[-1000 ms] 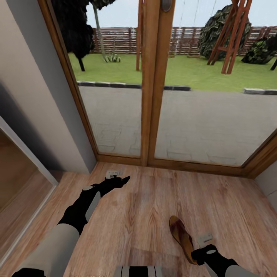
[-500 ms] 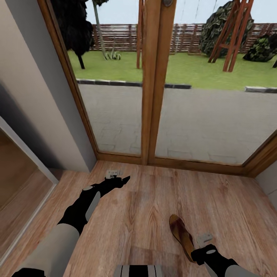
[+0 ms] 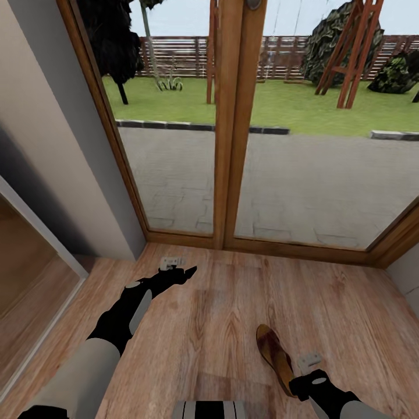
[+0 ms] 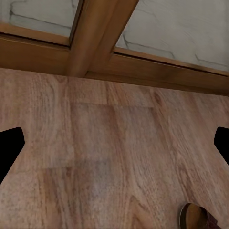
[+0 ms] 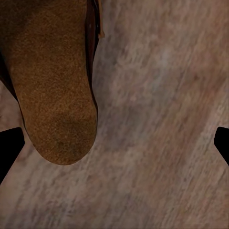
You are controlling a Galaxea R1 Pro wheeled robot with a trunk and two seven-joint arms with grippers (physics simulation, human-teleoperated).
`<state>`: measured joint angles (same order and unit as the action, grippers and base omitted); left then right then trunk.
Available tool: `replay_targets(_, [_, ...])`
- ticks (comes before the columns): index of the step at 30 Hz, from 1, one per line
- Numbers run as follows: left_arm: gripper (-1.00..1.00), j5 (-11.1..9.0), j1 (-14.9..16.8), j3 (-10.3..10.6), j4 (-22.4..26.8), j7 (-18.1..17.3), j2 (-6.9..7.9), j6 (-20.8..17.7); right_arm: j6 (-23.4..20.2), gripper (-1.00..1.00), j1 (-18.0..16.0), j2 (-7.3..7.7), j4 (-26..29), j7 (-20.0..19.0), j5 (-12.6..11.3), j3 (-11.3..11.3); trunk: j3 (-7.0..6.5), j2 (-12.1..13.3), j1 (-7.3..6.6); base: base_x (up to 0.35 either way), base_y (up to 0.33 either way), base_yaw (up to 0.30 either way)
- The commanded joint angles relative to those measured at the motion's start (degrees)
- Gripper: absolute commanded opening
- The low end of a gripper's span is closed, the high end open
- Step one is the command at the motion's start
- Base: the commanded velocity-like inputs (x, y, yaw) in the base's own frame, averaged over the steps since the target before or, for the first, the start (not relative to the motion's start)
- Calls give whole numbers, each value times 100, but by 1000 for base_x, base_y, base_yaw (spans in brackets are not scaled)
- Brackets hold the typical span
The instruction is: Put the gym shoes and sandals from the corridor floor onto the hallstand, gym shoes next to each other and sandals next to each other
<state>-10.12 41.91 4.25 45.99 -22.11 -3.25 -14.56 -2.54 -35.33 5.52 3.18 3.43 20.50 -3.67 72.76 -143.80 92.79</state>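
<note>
One dark brown sandal (image 3: 273, 354) lies flat on the corridor floor (image 3: 221, 326) of light wood planks, near my right side. My right gripper (image 3: 298, 386) hovers at the sandal's near end. In the right wrist view the gripper (image 5: 114, 145) is open, and the sandal's rounded end (image 5: 55, 95) lies off to one side between the fingertips (image 5: 9, 148). My left gripper (image 3: 185, 272) reaches forward over bare floor. Its fingers (image 4: 9, 148) are spread open around nothing, and the sandal's tip (image 4: 198, 218) shows at that picture's edge. The gym shoes and the hallstand are out of view.
A wood-framed glass double door (image 3: 233, 145) closes the corridor just ahead, with patio and lawn beyond it. A grey wall (image 3: 58, 145) runs along the left with a framed opening (image 3: 35, 262) low down. A pale wall corner (image 3: 407, 279) stands at the right.
The head view has shifted very slightly. Both arms and the sandal stay where they were.
</note>
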Motion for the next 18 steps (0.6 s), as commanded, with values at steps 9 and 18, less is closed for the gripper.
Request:
replay_targets(9, [100, -60, 1, -3, 6, -4, 0, -55, -24, 100, 0, 1, -1, -15, 59, -30, 137, -10, 14, 0, 0, 0])
replay_targets(18, [100, -60, 1, -3, 4, -4, 0, -55, -25, 100, 0, 2, 3, -18, 57, -37, 226, -12, 20, 0, 0, 102])
